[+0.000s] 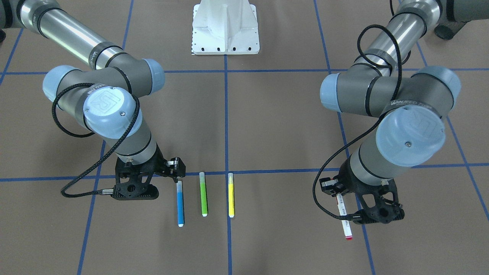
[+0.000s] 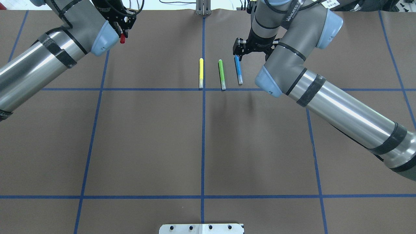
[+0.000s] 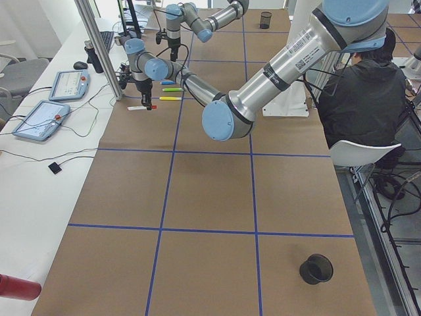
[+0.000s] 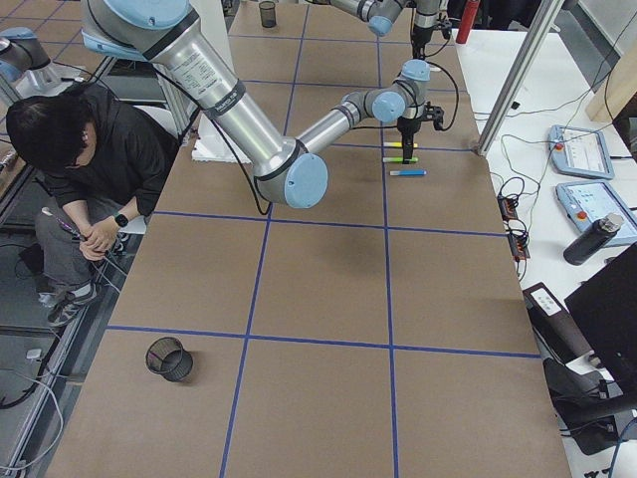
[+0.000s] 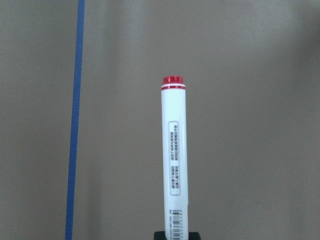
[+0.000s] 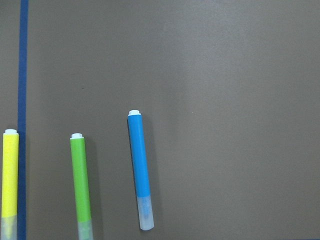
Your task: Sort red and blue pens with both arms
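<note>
The red pen [image 1: 344, 214] has a white barrel with a red end. My left gripper [image 1: 337, 194] is shut on its upper end, at the right of the front-facing view. In the left wrist view the red pen [image 5: 173, 160] runs up from the jaws to its red tip. The overhead view shows only its red cap [image 2: 122, 39] under the left gripper [image 2: 121, 32]. The blue pen [image 1: 180, 204] lies flat on the brown table. My right gripper [image 1: 176, 172] hangs open well above it, apart from it. In the right wrist view the blue pen [image 6: 140, 170] lies beside the green and yellow markers, with no fingers in view.
A lime-green marker [image 1: 203, 194] and a yellow marker [image 1: 230, 194] lie parallel beside the blue pen. A white mount [image 1: 225, 28] stands at the robot's side. A black mesh cup [image 3: 316, 268] sits far down the table. A person [image 3: 368, 92] sits beside the table.
</note>
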